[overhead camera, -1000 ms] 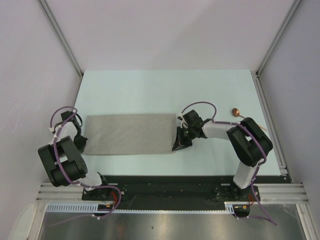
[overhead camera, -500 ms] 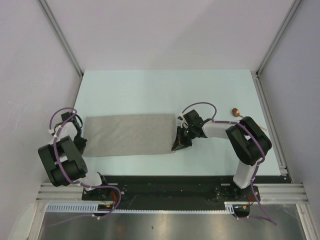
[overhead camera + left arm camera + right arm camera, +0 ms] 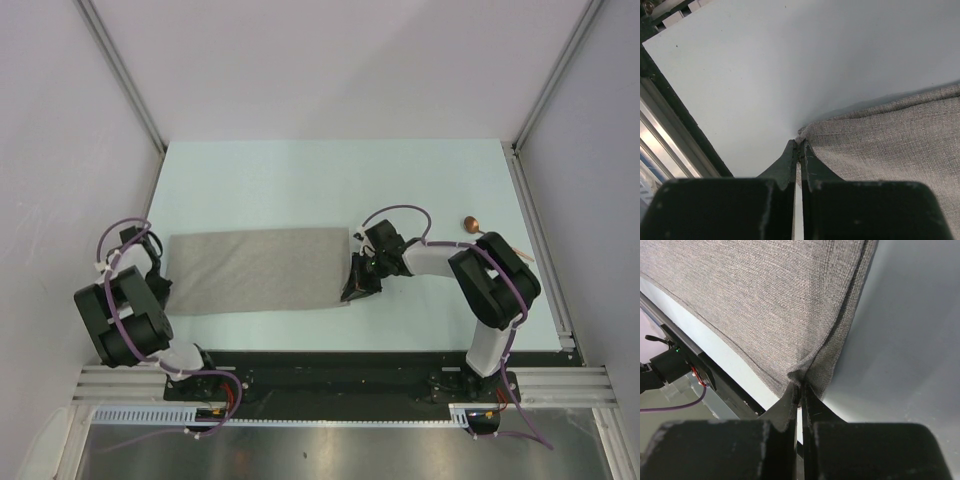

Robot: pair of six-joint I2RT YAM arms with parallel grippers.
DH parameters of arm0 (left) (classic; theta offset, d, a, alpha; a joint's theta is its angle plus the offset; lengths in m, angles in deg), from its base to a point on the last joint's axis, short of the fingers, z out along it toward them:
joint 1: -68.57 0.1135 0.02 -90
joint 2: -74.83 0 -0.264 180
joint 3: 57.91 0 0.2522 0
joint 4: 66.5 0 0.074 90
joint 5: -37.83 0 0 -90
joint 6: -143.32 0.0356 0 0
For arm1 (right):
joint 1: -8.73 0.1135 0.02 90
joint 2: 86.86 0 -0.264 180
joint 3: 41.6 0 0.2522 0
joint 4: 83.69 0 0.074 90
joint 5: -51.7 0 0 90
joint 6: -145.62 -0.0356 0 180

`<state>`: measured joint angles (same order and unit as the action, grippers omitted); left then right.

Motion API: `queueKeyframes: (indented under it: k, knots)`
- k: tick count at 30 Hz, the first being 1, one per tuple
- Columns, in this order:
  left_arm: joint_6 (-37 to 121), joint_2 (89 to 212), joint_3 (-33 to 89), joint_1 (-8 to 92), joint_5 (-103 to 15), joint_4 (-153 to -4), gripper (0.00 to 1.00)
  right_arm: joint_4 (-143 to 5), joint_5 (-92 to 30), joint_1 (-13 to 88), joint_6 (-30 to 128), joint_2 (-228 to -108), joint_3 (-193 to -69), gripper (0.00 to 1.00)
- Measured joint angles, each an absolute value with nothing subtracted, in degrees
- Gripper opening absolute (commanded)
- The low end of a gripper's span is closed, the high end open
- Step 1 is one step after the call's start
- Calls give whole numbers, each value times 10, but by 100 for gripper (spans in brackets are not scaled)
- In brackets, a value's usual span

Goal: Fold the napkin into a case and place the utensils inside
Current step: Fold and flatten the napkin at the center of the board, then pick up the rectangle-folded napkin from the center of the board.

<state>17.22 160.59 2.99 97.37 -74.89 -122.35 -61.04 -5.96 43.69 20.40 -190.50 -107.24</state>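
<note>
Pinching a near corner of the napkin (image 3: 255,270) each, left gripper (image 3: 799,148) and right gripper (image 3: 800,388) look set to let go of that edge; it lies spread mid-table; spoon (image 3: 471,223) sits far right.

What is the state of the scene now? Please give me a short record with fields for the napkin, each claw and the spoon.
napkin: grey-beige rectangle, flat on the table, long side running left to right
left claw: shut on the napkin's near left corner
right claw: shut on the napkin's near right corner, where the edge looks doubled
spoon: copper-coloured bowl at the table's right side, apart from the napkin; handle partly hidden behind the right arm
</note>
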Motion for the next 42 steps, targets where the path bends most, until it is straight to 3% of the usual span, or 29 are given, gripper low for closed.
queueKeyframes:
  k: [3,4,6,7,8,12,15,21,24,28,39,42]
  knots:
    - [173,1612,30,974,-748,-1223,25,-612,-59,437,203,-1906,-1073,0]
    - [174,1612,30,974,-747,-1223,41,-611,-59,437,203,-1906,-1073,5]
    - [173,1611,31,975,-745,-1224,59,-607,-61,437,204,-1906,-1075,12]
    - [173,1609,31,975,-745,-1224,70,-603,-63,437,206,-1906,-1077,24]
    - [175,1605,31,976,-744,-1225,88,-598,-65,437,208,-1905,-1080,30]
    - [173,1556,40,975,-749,-1245,90,-542,-97,438,237,-1882,-1104,63]
    - [180,1504,66,960,-763,-1253,89,-490,-143,434,274,-1851,-1129,73]
    - [223,1422,100,797,-699,-1191,83,-445,-203,422,307,-1849,-1206,74]
    - [241,1416,100,718,-616,-1143,80,-436,-253,428,305,-1887,-1258,67]
    - [265,1431,105,635,-553,-1126,79,-423,-327,453,286,-1931,-1298,65]
    - [289,1427,102,593,-461,-1110,79,-392,-462,520,234,-1995,-1334,57]
    - [297,1414,100,593,-456,-1110,80,-389,-485,527,222,-2008,-1347,48]
